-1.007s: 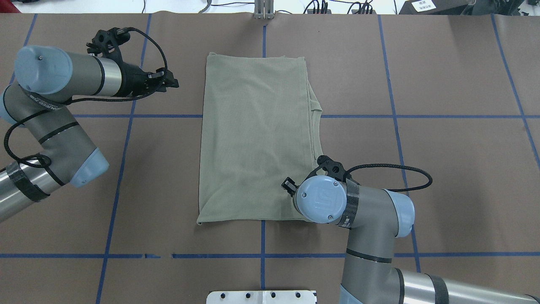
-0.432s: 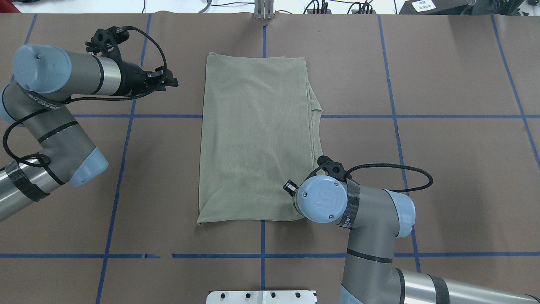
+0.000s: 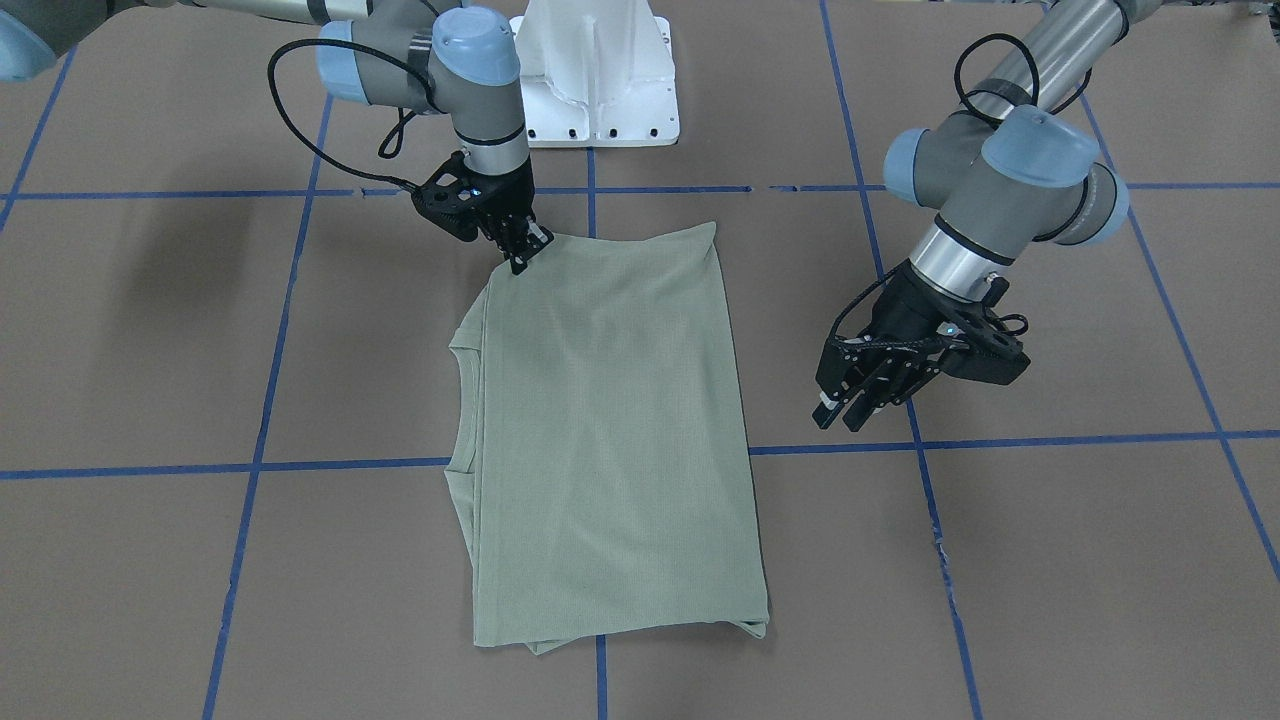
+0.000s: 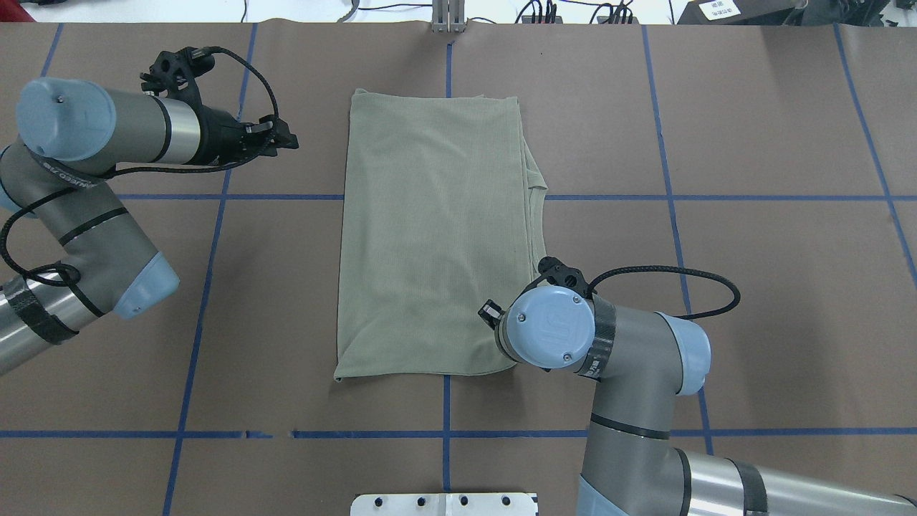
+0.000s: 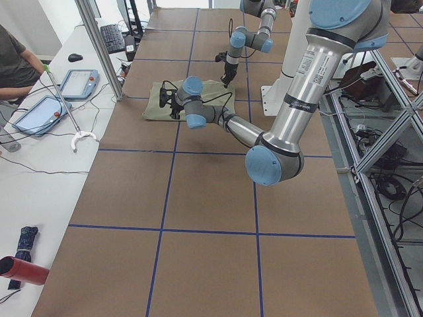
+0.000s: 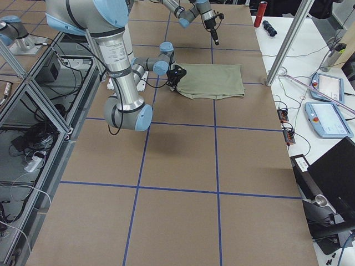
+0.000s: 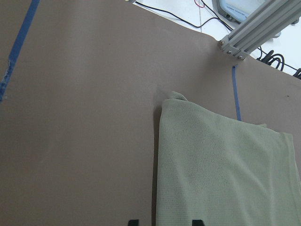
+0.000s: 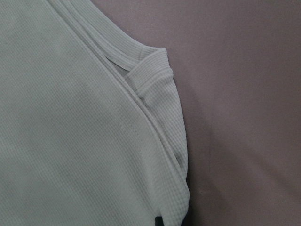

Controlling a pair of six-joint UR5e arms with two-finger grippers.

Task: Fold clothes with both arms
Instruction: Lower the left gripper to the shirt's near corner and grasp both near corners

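Right claw (image 3: 522,256) nips shirt (image 3: 610,430) corner (left claw (image 3: 846,411) spread)

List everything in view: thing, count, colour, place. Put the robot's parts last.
shirt: one, sage green, folded flat at the table's middle.
table: one, brown with blue grid lines.
pedestal base: one, white, at the robot's table edge.
side bench: one, white, along the table's far side.
teach pendants: two, grey-blue, on the bench.
red cylinder: one, on the bench.
person: one, dark top, at the bench.
left gripper: one, black, open, apart from the shirt's left edge.
right gripper: one, black, shut on the shirt's near right corner.
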